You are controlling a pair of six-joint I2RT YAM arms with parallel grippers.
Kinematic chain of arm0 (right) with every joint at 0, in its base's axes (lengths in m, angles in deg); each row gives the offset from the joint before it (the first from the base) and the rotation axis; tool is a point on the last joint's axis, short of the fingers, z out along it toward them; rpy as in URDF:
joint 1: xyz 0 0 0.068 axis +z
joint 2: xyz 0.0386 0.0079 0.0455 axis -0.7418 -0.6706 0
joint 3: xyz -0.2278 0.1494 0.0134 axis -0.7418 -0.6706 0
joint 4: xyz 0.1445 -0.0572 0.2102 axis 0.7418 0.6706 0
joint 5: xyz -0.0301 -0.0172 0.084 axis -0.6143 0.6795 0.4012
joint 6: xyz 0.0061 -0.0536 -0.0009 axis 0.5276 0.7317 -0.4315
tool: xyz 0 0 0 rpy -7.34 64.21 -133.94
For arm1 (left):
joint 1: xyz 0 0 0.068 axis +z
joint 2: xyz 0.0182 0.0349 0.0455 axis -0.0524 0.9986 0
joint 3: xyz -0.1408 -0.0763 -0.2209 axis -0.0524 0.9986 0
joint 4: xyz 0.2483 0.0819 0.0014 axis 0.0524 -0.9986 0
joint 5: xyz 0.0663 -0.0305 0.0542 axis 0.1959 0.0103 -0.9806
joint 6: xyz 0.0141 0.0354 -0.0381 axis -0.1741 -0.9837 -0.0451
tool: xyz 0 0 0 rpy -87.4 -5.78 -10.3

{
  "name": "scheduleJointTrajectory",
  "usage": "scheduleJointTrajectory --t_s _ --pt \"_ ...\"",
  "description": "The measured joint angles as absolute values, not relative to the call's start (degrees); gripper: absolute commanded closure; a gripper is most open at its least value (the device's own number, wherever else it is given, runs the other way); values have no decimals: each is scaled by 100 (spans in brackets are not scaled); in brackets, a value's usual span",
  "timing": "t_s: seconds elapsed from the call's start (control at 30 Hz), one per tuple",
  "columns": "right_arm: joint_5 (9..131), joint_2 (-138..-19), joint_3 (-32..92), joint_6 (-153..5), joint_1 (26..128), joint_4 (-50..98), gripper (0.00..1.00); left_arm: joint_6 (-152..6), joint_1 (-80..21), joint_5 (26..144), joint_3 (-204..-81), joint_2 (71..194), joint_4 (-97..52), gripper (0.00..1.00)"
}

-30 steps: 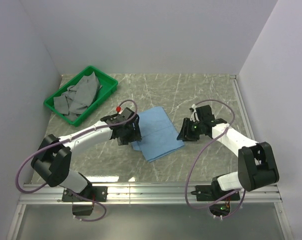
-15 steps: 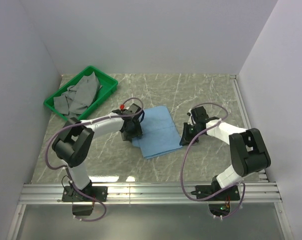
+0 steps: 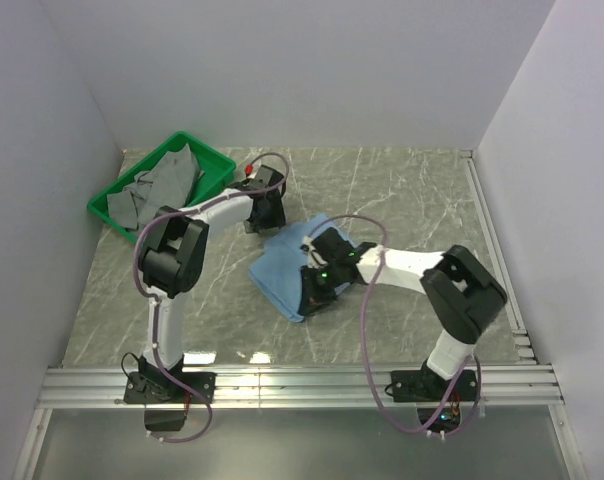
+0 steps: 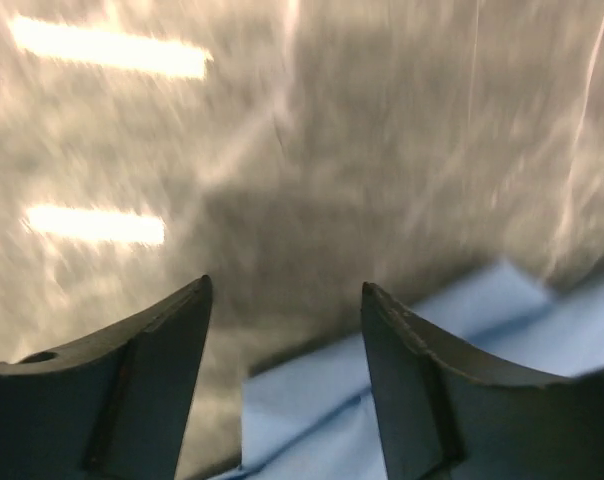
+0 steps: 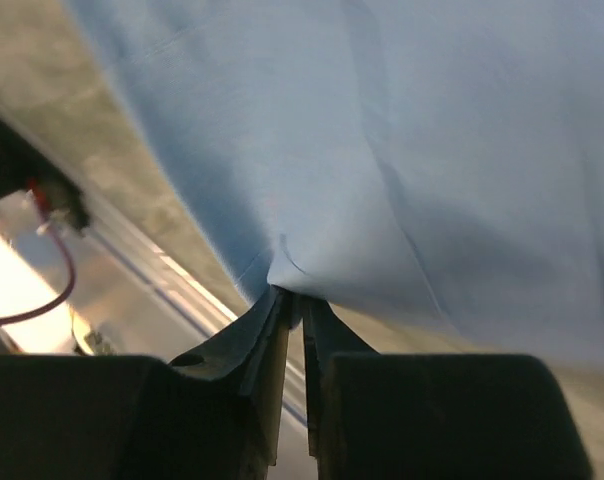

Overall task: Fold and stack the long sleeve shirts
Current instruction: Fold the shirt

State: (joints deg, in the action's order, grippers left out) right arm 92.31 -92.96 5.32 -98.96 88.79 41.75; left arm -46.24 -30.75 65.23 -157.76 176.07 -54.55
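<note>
A light blue long sleeve shirt [image 3: 277, 270] lies folded mid-table, partly under my right arm. My right gripper [image 3: 315, 285] reaches left across it. In the right wrist view the right gripper [image 5: 292, 295] is shut on an edge of the blue cloth [image 5: 432, 150], which hangs lifted off the table. My left gripper [image 3: 265, 215] hovers just past the shirt's far left corner. Its jaws [image 4: 285, 287] stand open in the left wrist view, empty, with a corner of the shirt [image 4: 312, 400] below and between them.
A green bin [image 3: 217, 165] holding grey clothes [image 3: 162, 190] stands at the back left, close to my left arm. White walls close in the grey marbled table [image 3: 412, 190] on three sides. A metal rail [image 3: 302, 380] runs along the near edge.
My right gripper closed on the shirt's right edge and swung left over the shirt, dragging the cloth with it. My left gripper moved back off the shirt's left side toward the bin.
</note>
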Motion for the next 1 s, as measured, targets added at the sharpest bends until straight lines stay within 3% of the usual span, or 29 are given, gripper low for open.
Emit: scheduleJointTrajectory --t_s 0.1,0.3,0.47,0.6,0.8,1.0 --pt "9349 -9593 1047 -9973 9200 4097 61 -4773 -2889 6477 -15875 17659 -5254 29" --pt "8816 -9204 1487 -9625 9030 4352 48 -4349 -2640 6413 -15048 16606 -5114 15" --pt "8215 -8391 1487 -9214 8348 4818 47 -3534 -2658 6387 -13975 14737 -5369 12" --pt "7826 -8008 1478 -9055 7345 4945 49 -2996 -2738 6667 -13123 13758 -5437 16" --pt "7725 -8133 1093 -9094 6110 4894 51 -2509 -3259 7262 -11864 13668 -5400 20" --pt "8090 -8751 929 -9144 5961 4610 51 -2356 -3460 7565 -11661 14022 -5059 25"
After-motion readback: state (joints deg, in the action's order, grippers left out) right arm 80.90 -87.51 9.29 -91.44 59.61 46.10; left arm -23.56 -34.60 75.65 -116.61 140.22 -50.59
